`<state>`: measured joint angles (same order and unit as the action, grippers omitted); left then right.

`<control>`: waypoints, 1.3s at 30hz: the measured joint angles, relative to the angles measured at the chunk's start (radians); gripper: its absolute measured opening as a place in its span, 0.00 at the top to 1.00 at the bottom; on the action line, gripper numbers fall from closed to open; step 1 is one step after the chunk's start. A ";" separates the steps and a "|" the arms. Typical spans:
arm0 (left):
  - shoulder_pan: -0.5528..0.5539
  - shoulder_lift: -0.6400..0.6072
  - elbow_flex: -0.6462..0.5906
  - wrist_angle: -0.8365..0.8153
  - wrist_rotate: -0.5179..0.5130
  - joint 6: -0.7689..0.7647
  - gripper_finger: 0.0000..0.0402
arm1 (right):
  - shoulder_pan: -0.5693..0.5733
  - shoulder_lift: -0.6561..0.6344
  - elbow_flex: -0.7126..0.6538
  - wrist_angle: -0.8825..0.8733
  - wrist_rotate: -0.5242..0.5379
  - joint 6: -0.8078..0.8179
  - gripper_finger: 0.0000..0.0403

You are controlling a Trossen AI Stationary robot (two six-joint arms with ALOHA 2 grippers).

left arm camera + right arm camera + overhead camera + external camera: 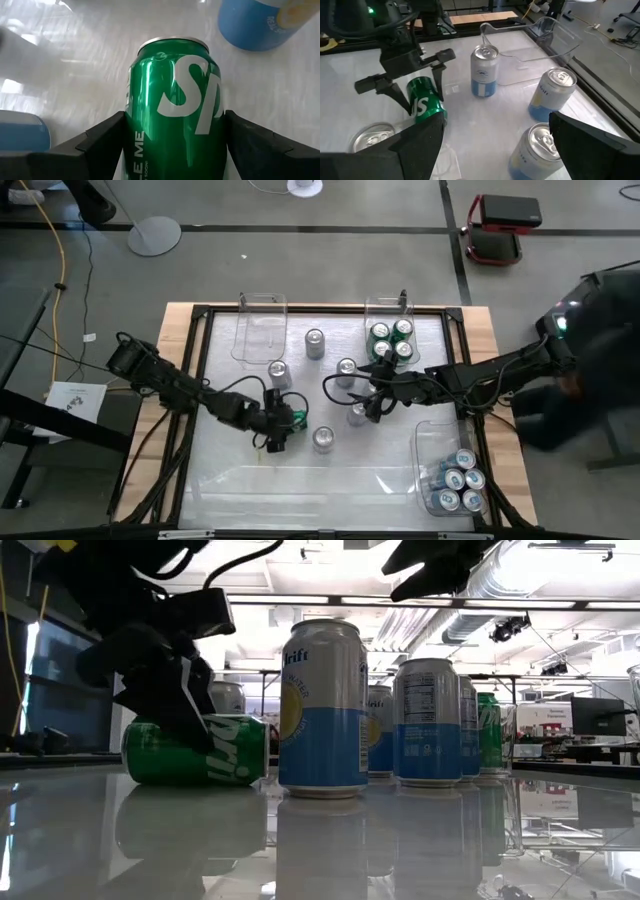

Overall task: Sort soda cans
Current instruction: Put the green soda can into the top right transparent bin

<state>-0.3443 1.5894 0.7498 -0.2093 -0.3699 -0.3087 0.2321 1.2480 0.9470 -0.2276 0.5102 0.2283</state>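
Left hand [283, 423] sits low over the middle of the table [250, 480], its two fingers spread wide on either side of a green can [291, 418] that lies on its side. From the left wrist view, the fingers flank the green can [175, 115] at its flanks without clearly pressing it, so whether it is gripped cannot be told. The can's long axis runs straight away from the hand, silver top pointing outward. In the low view the green can [195, 750] rests flat on the table with the dark fingers coming down over its middle.

Right hand [372, 402] hangs above the table to the right of centre, fingers apart and holding nothing, with upright blue cans [484, 71] standing near it.

Green cans already stand together in the far bin [388, 305], and blue ones in the near right bin [432, 442]. A third bin [260, 315] at the far left looks unfilled.

The left hand is plainly nearer the fallen can. A blue can [322, 708] stands just beside it, leaving little room on that side; more open table lies toward the near edge.
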 joint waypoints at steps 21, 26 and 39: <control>-0.102 -0.088 -0.007 -0.099 -0.216 -0.154 0.40 | 0.122 0.000 0.000 0.015 0.046 0.026 0.14; -0.207 -0.196 -0.079 -0.082 -0.434 -0.312 0.46 | 0.137 0.003 0.000 0.020 0.065 0.026 0.14; -0.177 -0.377 -0.132 0.048 -0.268 -0.224 0.45 | 0.114 0.047 0.000 0.135 0.063 -0.041 0.14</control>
<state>-0.5212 1.2127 0.6181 -0.1616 -0.6383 -0.5330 0.3462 1.2953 0.9470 -0.0929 0.5728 0.1869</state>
